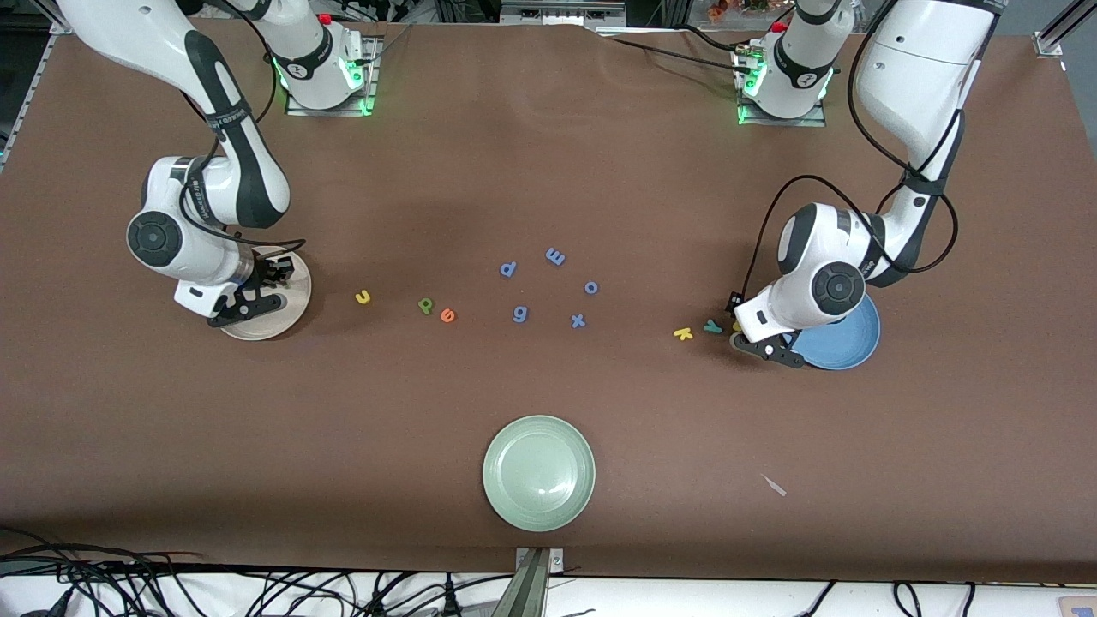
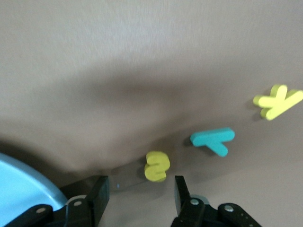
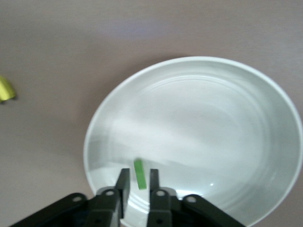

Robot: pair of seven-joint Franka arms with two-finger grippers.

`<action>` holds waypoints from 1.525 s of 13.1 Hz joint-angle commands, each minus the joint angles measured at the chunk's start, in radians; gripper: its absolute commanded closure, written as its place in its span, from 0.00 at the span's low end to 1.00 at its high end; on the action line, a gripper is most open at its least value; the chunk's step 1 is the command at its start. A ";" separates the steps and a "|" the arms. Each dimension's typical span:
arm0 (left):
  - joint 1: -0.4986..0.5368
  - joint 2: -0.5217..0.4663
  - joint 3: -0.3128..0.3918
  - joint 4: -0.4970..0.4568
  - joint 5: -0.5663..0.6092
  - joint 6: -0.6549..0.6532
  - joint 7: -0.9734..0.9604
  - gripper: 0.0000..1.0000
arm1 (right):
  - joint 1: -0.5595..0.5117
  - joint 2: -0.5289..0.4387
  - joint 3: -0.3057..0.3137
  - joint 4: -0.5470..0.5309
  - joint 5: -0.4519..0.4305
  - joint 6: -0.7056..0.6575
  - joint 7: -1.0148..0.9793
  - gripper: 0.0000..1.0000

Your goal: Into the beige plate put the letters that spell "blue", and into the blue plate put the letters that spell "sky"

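The beige plate (image 1: 296, 310) (image 3: 199, 118) lies at the right arm's end of the table. My right gripper (image 1: 276, 274) (image 3: 138, 174) hangs over it, narrowly open, and the dark green "l" (image 3: 138, 166) stands between its fingers with a gap on each side. The yellow "u" (image 1: 362, 297) (image 3: 5, 89), light green "b" (image 1: 425, 305) and orange "e" (image 1: 446, 316) lie on the table. Beside the blue plate (image 1: 848, 344) (image 2: 19, 189), my left gripper (image 1: 741, 336) (image 2: 139, 194) is open and low, just short of the yellow "s" (image 2: 157, 166). The teal "y" (image 1: 712, 326) (image 2: 213, 140) and yellow "k" (image 1: 683, 333) (image 2: 278, 101) lie past it.
Several blue letters (image 1: 555, 255) are scattered mid-table. A pale green plate (image 1: 538, 471) sits near the front camera's edge. A small scrap (image 1: 774, 485) lies toward the left arm's end.
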 commanded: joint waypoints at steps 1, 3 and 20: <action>-0.016 -0.004 0.008 -0.001 0.029 0.025 -0.009 0.36 | 0.010 -0.059 0.069 -0.012 -0.007 -0.037 0.039 0.00; -0.016 0.002 0.008 -0.001 0.030 0.027 -0.008 0.37 | 0.012 -0.048 0.095 -0.014 -0.007 0.011 0.036 0.00; -0.030 0.017 0.008 -0.013 0.029 0.083 0.002 0.92 | 0.067 0.101 0.186 -0.032 -0.016 0.293 0.013 0.58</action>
